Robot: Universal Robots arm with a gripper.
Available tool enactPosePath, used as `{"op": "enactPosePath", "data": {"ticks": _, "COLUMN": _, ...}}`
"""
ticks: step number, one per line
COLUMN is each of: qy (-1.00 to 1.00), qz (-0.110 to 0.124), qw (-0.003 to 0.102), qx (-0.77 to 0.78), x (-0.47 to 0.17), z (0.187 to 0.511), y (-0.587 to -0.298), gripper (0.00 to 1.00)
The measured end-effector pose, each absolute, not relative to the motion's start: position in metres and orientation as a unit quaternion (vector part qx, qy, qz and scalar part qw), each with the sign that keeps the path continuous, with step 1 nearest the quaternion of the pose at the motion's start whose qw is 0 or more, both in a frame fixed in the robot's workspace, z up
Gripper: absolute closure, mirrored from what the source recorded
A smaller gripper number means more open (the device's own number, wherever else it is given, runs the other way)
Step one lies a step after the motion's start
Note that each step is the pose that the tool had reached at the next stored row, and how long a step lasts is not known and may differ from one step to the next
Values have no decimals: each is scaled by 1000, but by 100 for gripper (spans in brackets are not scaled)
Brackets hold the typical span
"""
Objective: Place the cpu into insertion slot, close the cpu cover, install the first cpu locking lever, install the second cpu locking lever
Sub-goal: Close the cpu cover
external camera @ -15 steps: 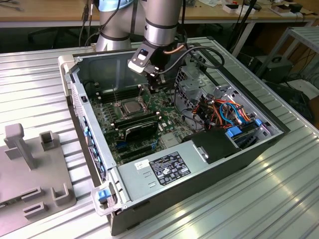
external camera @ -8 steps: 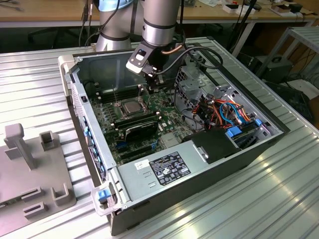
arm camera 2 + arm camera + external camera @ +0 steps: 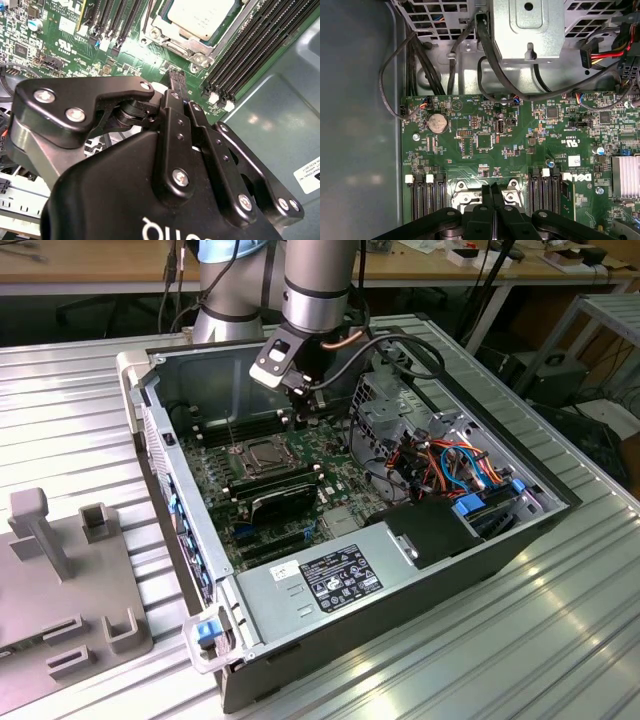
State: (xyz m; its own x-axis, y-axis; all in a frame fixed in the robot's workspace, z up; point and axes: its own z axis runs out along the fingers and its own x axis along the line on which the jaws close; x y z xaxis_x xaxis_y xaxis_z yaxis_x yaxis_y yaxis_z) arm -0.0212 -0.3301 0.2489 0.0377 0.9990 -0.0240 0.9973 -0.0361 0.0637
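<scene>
Standing at exterior view's left: grey plastic fixture block (image 3: 60,570). Next, open dark-grey metal computer case (image 3: 500,550) and green motherboard (image 3: 215,480). Silvery-grey square cpu (image 3: 262,452) seated in silver-rimmed square insertion slot (image 3: 243,464); thin silver cpu cover (image 3: 167,44) lying flat round chip. Black two-finger gripper (image 3: 298,415) just above board beside slot, clenched, nothing between fingers. Rightward, white printed label (image 3: 330,575) on power supply.

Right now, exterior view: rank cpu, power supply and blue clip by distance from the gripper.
1. cpu, on the green board, closest to the gripper.
2. power supply, at the case's near end.
3. blue clip, at the case's corner, toward the exterior view's left.
</scene>
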Motion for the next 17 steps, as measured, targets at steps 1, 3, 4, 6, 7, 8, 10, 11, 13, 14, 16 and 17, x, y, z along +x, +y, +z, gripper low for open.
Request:
{"op": "enactPosePath", "data": {"ticks": 1, "qy": 694, "qz": 13, "qw": 31, "qx": 720, "x": -21, "z": 249, "y": -330, "gripper": 89}}
{"op": "enactPosePath", "data": {"ticks": 3, "qy": 694, "qz": 13, "qw": 31, "qx": 720, "x": -22, "z": 249, "y": -330, "gripper": 89}}
{"op": "enactPosePath", "data": {"ticks": 4, "qy": 694, "qz": 13, "qw": 31, "qx": 720, "x": -22, "z": 249, "y": -330, "gripper": 89}}
{"op": "enactPosePath", "data": {"ticks": 6, "qy": 694, "qz": 13, "qw": 31, "qx": 720, "x": -23, "z": 249, "y": -330, "gripper": 89}}
{"op": "enactPosePath", "data": {"ticks": 7, "qy": 694, "qz": 13, "qw": 31, "qx": 720, "x": -23, "z": 249, "y": -330, "gripper": 89}}
{"op": "enactPosePath", "data": {"ticks": 8, "qy": 694, "qz": 14, "qw": 31, "qx": 720, "x": -23, "z": 249, "y": -330, "gripper": 89}}
{"op": "enactPosePath", "data": {"ticks": 10, "qy": 693, "qz": 14, "qw": 31, "qx": 720, "x": -23, "z": 249, "y": -330, "gripper": 89}}
{"op": "enactPosePath", "data": {"ticks": 11, "qy": 693, "qz": 14, "qw": 31, "qx": 720, "x": -24, "z": 249, "y": -330, "gripper": 89}}
{"op": "enactPosePath", "data": {"ticks": 13, "qy": 694, "qz": 13, "qw": 31, "qx": 720, "x": -25, "z": 249, "y": -330, "gripper": 89}}
{"op": "enactPosePath", "data": {"ticks": 14, "qy": 694, "qz": 13, "qw": 31, "qx": 720, "x": -25, "z": 249, "y": -330, "gripper": 89}}
{"op": "enactPosePath", "data": {"ticks": 16, "qy": 694, "qz": 14, "qw": 31, "qx": 720, "x": -26, "z": 249, "y": -330, "gripper": 89}}
{"op": "enactPosePath", "data": {"ticks": 17, "qy": 693, "qz": 14, "qw": 31, "qx": 720, "x": -26, "z": 249, "y": -330, "gripper": 89}}
